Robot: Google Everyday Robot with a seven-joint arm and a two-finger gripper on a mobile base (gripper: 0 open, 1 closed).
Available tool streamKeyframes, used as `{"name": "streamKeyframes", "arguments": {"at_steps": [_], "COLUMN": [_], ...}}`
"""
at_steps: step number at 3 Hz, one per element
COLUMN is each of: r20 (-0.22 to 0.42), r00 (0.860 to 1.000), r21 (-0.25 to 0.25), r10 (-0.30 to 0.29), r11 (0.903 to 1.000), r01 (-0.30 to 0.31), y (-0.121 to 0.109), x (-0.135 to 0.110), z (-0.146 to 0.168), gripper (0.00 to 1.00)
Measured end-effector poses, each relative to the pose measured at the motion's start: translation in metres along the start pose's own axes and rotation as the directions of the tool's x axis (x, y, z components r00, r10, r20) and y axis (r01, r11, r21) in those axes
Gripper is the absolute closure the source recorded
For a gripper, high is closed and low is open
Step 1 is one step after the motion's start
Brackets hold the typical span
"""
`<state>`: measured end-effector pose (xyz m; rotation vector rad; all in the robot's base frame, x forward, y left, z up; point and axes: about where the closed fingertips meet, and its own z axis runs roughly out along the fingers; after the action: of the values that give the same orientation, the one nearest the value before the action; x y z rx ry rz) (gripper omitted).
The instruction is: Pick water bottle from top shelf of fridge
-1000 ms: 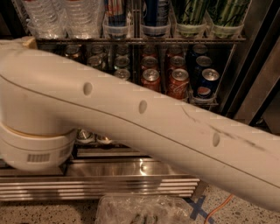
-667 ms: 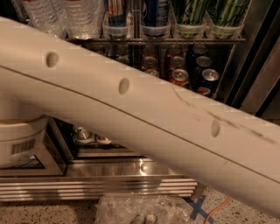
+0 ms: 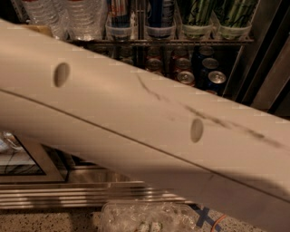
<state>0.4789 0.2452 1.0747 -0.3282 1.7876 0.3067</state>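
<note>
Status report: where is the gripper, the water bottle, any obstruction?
Gripper out of view. Water bottles standing on top shelf, upper left. Arm blocks most of the view.

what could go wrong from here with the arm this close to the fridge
The arm hides most of the view and the gripper is out of frame, so any reach for the water bottle would be hard to check. The bottle stands close beside cans on the top shelf; a nudge might topple them.
</note>
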Motion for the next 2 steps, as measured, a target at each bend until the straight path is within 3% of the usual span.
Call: {"name": "streamKeyframes", "arguments": {"at_steps": [1,2], "r20": [0.06,0.135], "r00": [0.993,0.975], "r21": [0.113,0.165], "r10": [-0.097,-0.176], "r11": [0.9896,0.9742], "r01": [0.09,0.154], "y": [-0.0001,0.0028], "x": [-0.0052,-0.0147], "z": [-0.0102,-0.0132], "gripper": [0.0,0.0]}}
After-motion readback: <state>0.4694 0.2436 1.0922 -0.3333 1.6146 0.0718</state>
